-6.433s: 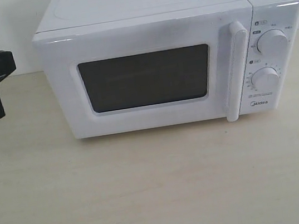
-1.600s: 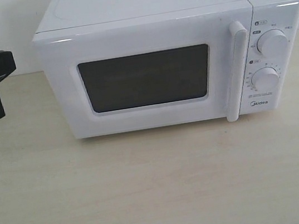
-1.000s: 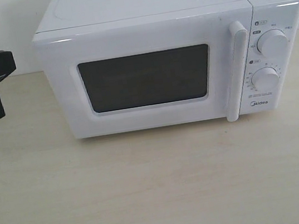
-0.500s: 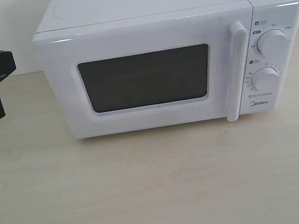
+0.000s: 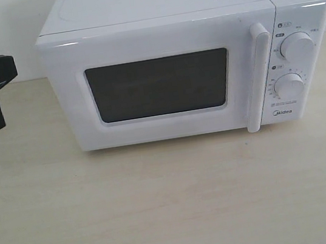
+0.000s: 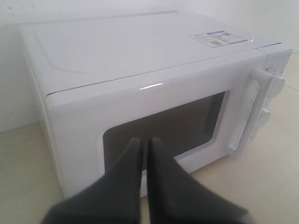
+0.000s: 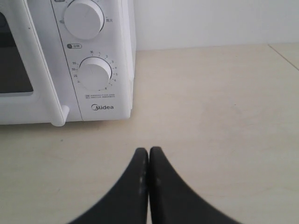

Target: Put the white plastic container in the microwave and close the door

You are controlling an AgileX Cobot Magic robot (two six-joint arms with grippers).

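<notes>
Nothing is seen to have moved since the earlier frames. Both pincers, left gripper (image 6: 144, 140) and right gripper (image 7: 148, 150), are held closed and empty, clear of the microwave (image 5: 132, 0), presumably parked. At frame centre, the door (image 5: 157, 86) is shut flush, its dark window opaque. The white plastic container is not visible anywhere.

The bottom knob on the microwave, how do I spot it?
Find the white microwave on the pale table. Right of its door handle, under the top knob, is the bottom knob. Only it sits just above the Midea name, ringed with numbers.
</notes>
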